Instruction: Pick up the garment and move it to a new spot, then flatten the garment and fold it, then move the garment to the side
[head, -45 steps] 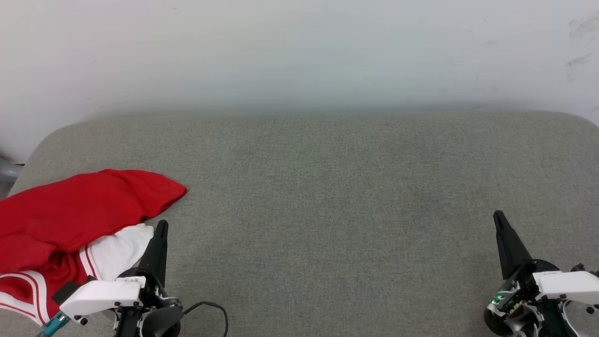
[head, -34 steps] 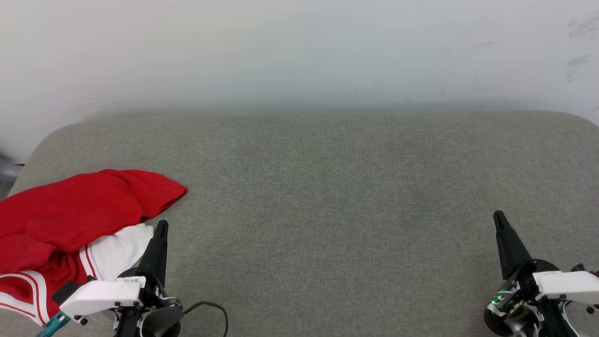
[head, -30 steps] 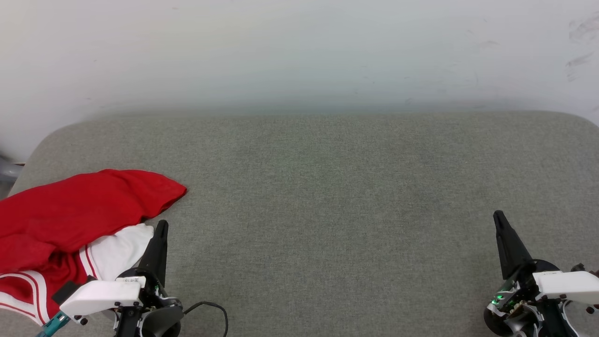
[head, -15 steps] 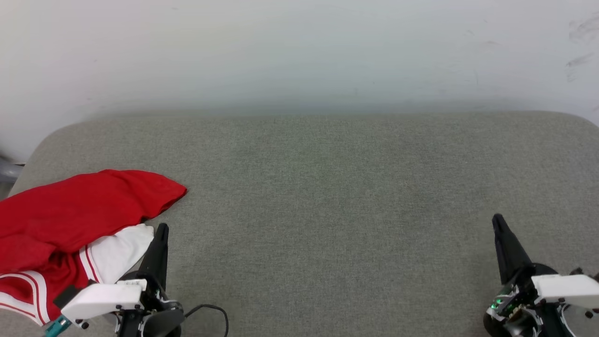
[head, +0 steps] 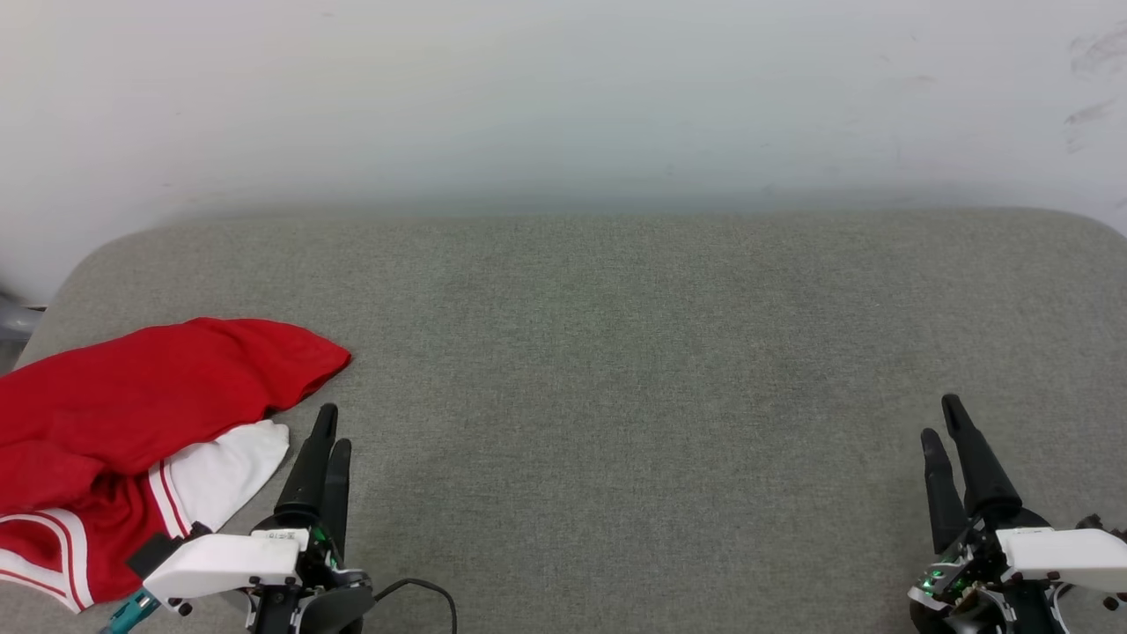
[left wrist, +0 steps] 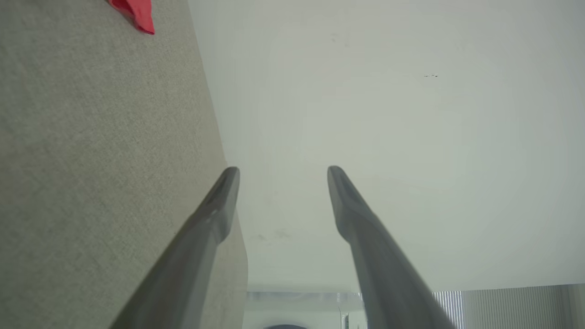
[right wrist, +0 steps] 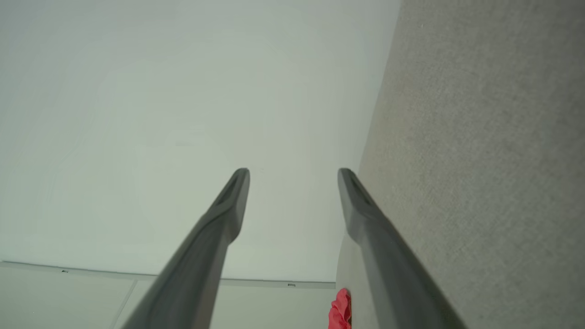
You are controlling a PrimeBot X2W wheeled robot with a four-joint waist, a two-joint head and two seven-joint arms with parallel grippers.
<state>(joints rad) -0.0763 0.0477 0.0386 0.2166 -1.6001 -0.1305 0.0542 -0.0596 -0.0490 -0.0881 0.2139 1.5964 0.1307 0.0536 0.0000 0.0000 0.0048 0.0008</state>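
Observation:
The garment (head: 132, 414), bright red with a white sleeve and red-and-white striped trim, lies crumpled at the left edge of the grey padded table (head: 616, 352). A red tip of the garment (left wrist: 135, 11) shows at the top left of the left wrist view, and another red bit of the garment (right wrist: 339, 310) at the bottom of the right wrist view. My left gripper (head: 333, 427) stands open just right of the white sleeve, apart from it, holding nothing. At the lower right my right gripper (head: 940, 418) is open and empty over bare table.
A pale wall (head: 563, 97) rises behind the table. A black cable (head: 423, 590) loops beside my left wrist near the front edge. A grey object (head: 13, 321) pokes in past the table's left side.
Both grippers have opened from shut. The left gripper has shifted a little to the right, away from the white sleeve. The garment lies as before.

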